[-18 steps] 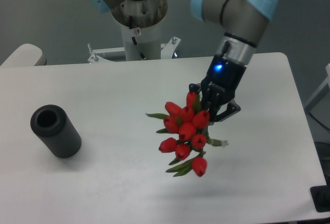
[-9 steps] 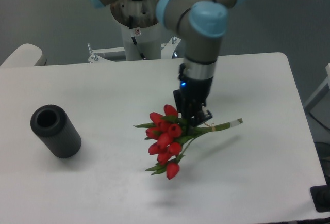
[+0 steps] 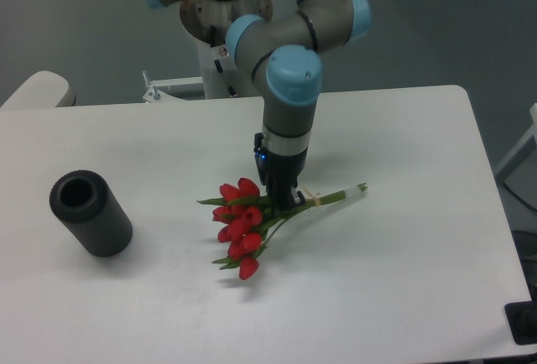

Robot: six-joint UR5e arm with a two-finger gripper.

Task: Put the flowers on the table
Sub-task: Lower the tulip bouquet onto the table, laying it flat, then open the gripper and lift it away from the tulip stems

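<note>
gripping flowers [image 3: 242, 228] at stems, tool [image 3: 284, 200] above, buds lower-left

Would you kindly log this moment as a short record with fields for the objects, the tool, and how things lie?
flowers: red tulip bouquet, held in the air above the middle of the table, buds toward the front left, stems pointing right
tool: points down over the stems by the pale band, appears closed on them
contact with table: bouquet is still above the surface
cylinder: dark grey hollow cylinder, standing tilted at the left, apart from the bouquet
table: white tabletop
release: not yet done
</note>
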